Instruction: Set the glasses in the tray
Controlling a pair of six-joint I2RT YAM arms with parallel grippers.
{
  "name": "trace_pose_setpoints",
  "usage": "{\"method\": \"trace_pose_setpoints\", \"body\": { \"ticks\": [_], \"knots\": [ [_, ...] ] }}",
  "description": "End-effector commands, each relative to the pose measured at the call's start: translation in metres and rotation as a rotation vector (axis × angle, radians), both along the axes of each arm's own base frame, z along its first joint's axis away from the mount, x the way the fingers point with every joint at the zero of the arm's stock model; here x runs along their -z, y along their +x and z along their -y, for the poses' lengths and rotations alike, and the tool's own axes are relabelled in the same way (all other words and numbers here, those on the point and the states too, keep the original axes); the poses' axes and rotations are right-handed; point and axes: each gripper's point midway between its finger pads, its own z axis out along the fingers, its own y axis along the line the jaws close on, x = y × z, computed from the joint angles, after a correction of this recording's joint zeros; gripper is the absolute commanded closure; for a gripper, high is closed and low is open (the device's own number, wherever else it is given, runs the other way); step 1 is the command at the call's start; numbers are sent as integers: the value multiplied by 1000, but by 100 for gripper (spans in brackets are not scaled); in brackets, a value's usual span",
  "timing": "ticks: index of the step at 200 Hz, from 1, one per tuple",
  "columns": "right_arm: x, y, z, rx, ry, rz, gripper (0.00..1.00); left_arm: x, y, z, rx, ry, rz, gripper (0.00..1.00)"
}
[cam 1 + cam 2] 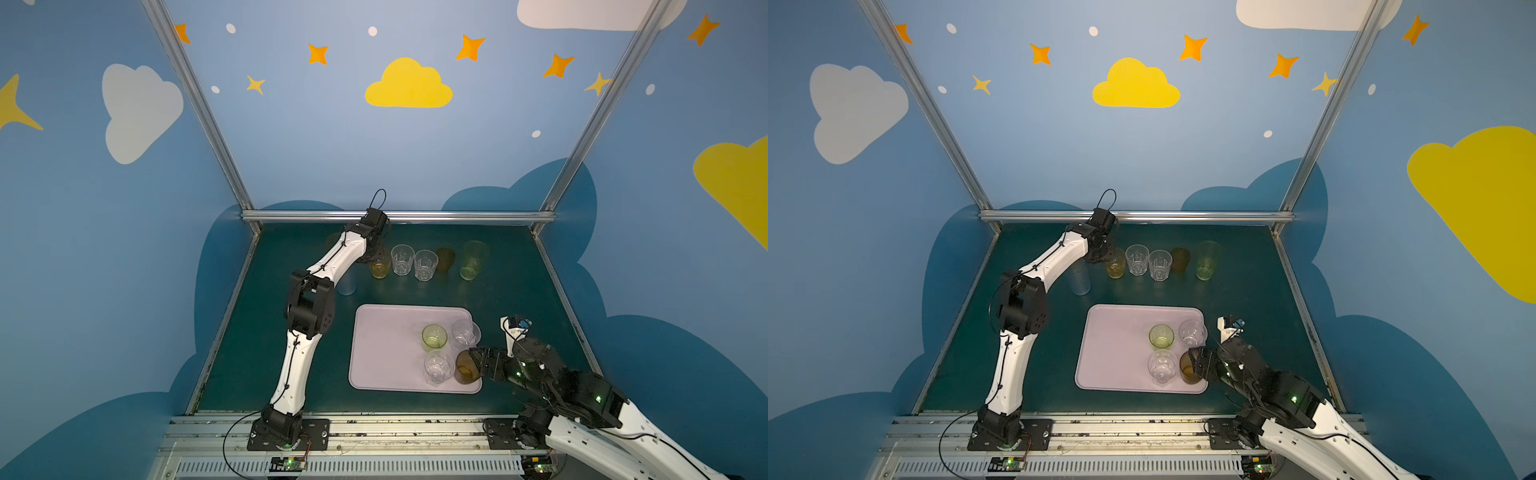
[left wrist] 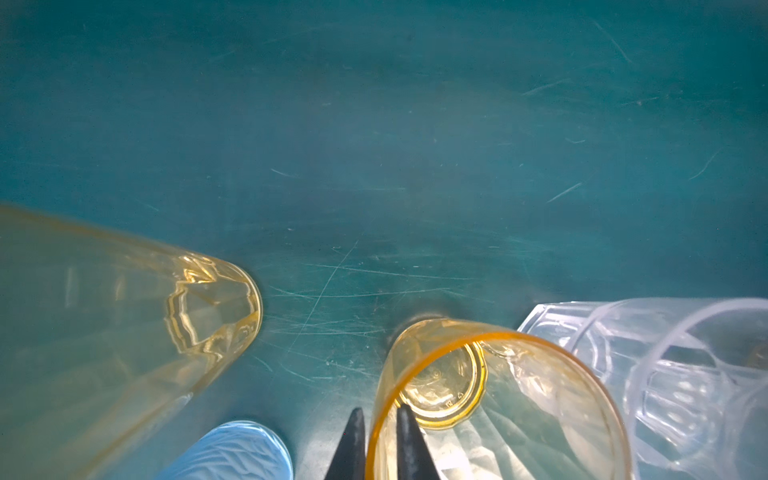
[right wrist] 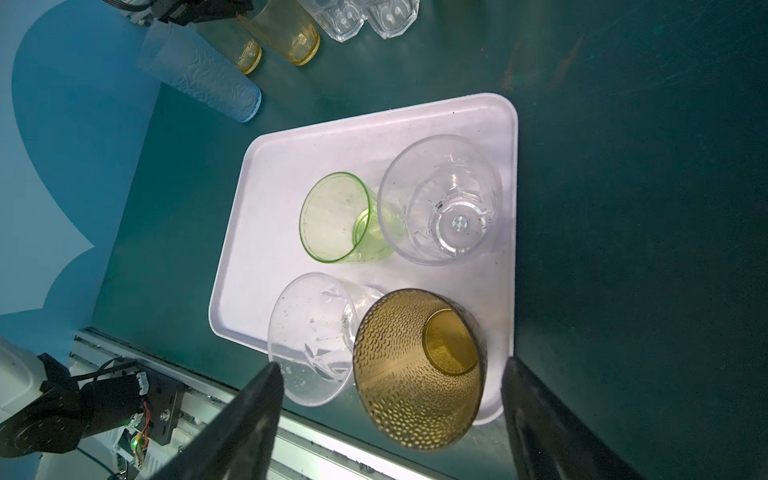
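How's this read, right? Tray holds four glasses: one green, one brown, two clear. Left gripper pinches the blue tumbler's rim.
Not the blue tumbler. In the left wrist view the left gripper pinches the rim of the amber glass; the blue one stands beside it, untouched. The count in the tray is right.

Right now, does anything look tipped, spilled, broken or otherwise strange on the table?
Nothing serious. Every glass in view stands upright, and the four in the tray sit inside its rim. Only small dark specks show inside the clear glass at the tray's far right corner, so it looks dirty.
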Motion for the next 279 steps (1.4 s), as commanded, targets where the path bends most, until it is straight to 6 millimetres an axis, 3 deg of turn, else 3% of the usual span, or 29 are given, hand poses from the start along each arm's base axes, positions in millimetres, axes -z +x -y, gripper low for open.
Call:
{"method": "trace_pose_setpoints", "body": {
  "ticks": [1,39,167,210,279],
  "knots": [
    [6,1,5,24,-24,-8,19,10,-1,-9,-6,39,-30,85],
    [7,3,5,30,-25,-6,19,11,0,-9,-4,37,-33,95],
    [12,5,2,31,-25,-10,18,3,4,-8,-1,35,-29,96],
    [13,4,1,25,-22,-12,18,-10,4,-9,-7,28,-6,96],
    [10,4,4,29,-8,4,19,-48,3,-11,-21,9,58,96]
  ]
}}
